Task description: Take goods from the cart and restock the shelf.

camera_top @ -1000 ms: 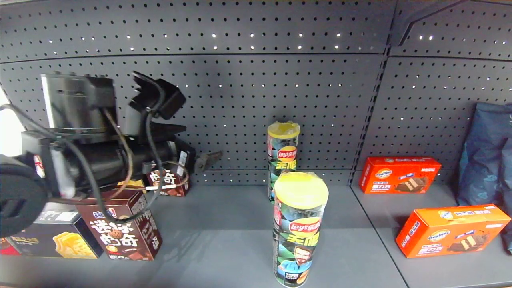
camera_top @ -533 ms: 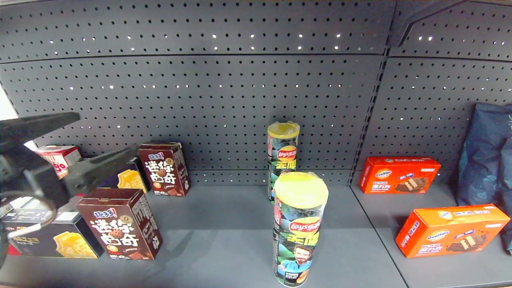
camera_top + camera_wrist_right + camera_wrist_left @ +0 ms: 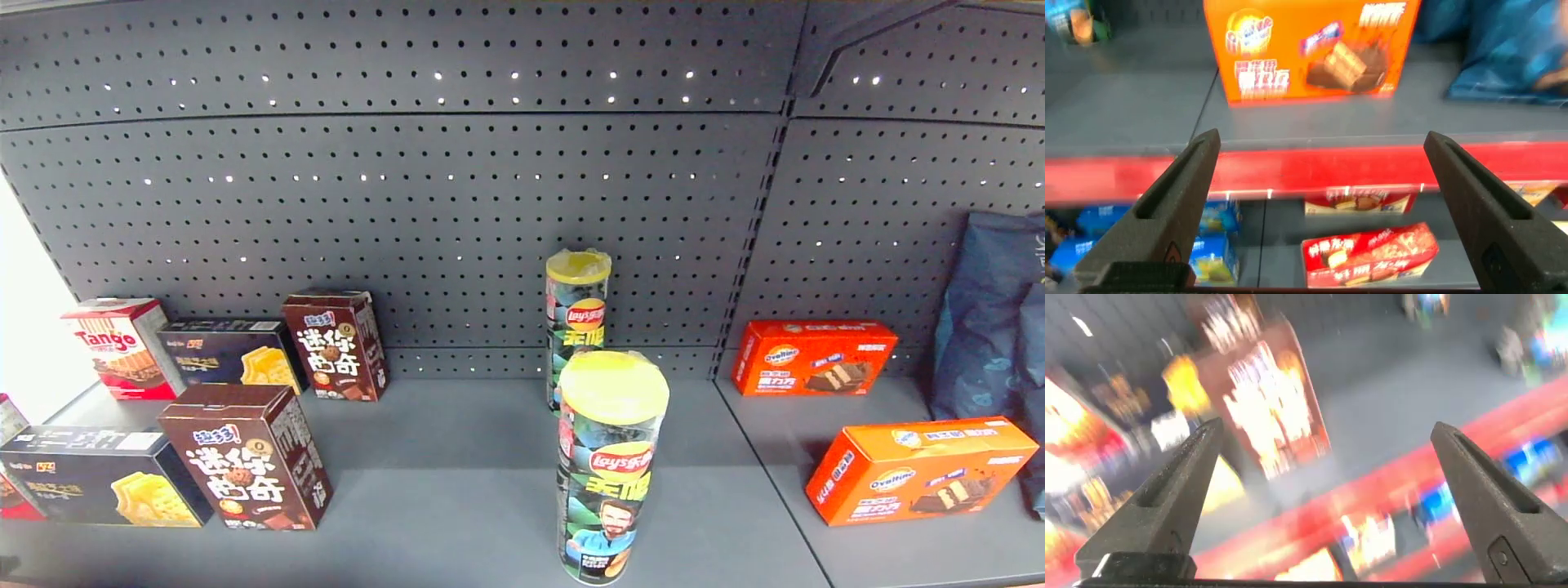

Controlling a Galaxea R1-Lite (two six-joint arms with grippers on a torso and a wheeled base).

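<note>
On the grey shelf two brown cookie boxes stand upright, one near the front and one at the back. My left gripper is open and holds nothing; it hangs in front of the shelf's red front edge, facing the front brown cookie box. My right gripper is open too, with nothing in it. It faces the shelf's red edge and an orange box on the shelf.
Two yellow-lidded chip cans stand mid-shelf, one behind the other. Cracker boxes and a red wafer box sit at the left, two orange boxes and blue bags at the right. A lower shelf holds red packs.
My left arm has drawn back from the rear brown cookie box and left the head view on the left. The boxes behind it now show. The goods have not moved.
</note>
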